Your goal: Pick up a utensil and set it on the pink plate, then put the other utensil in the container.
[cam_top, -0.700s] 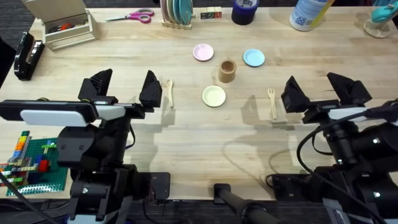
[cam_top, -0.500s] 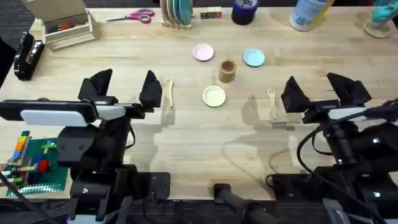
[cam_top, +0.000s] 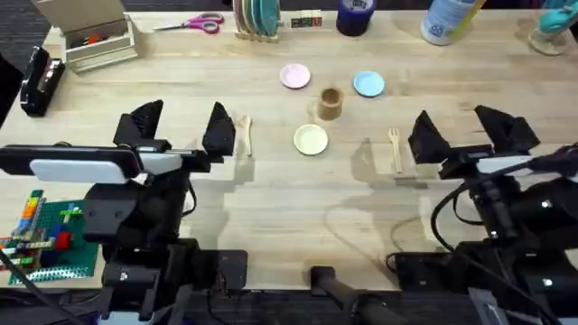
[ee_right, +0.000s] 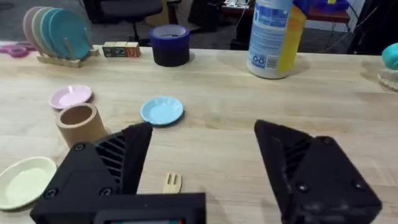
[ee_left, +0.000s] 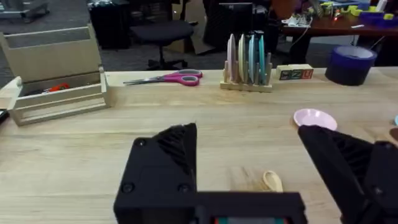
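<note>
Just beyond the left gripper's (cam_top: 181, 125) spread fingers lies the wooden spoon (cam_top: 244, 134) — light, stiff, likely best pinched mid-handle — while the fork (cam_top: 395, 148) rests beside the equally spread right gripper (cam_top: 462, 132).

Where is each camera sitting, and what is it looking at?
Overhead: above the arms' bases, looking down and forward at the table; both arms show, left gripper and right gripper open.
Left wrist: on the left arm, facing the spoon and pink plate; its black fingers show.
Right wrist: on the right arm, facing the fork and container; its fingers show.
Shared: both wrist views see the pink plate.
</note>
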`<state>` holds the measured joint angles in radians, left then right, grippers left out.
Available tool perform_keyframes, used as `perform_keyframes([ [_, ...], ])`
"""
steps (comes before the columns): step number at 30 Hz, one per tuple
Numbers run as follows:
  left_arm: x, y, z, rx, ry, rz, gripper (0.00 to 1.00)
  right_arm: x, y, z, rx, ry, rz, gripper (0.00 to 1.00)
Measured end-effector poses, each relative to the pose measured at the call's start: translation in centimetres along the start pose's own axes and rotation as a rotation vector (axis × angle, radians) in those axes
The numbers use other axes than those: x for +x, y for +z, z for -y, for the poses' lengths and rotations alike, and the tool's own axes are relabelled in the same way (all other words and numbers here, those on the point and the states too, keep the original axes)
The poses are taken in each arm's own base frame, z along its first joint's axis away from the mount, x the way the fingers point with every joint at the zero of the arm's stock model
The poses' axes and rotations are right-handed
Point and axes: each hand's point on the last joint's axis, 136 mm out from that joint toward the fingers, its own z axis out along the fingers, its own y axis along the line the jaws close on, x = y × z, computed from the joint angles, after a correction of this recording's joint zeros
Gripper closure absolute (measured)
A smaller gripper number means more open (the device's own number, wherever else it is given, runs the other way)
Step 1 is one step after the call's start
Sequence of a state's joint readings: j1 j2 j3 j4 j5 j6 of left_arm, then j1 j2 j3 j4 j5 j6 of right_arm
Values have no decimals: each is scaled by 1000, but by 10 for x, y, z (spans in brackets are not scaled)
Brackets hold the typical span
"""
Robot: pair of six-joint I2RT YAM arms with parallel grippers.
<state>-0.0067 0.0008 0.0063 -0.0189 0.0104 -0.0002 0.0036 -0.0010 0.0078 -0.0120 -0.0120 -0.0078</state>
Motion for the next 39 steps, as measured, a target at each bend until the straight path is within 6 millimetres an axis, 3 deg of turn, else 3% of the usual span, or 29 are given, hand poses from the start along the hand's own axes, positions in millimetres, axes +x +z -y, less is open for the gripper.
perform_keyframes([
  [26, 7, 0, -4, -22, -36, -28, 6, 3, 0, 0, 1, -29, -18, 4],
  [31, 8, -4, -4, -23, -45, -79, 6, 7, -7, -1, -5, -36, -92, 5],
  [32, -7, -12, -3, -22, -47, -99, 6, 23, -18, -2, -13, -32, -210, 5],
  [34, -24, -19, -3, -22, -48, -93, 6, 23, -24, -2, -14, -32, -249, 5],
  [39, -69, -39, -3, -20, -51, -53, 6, -15, -36, 1, 6, -36, -209, 6],
])
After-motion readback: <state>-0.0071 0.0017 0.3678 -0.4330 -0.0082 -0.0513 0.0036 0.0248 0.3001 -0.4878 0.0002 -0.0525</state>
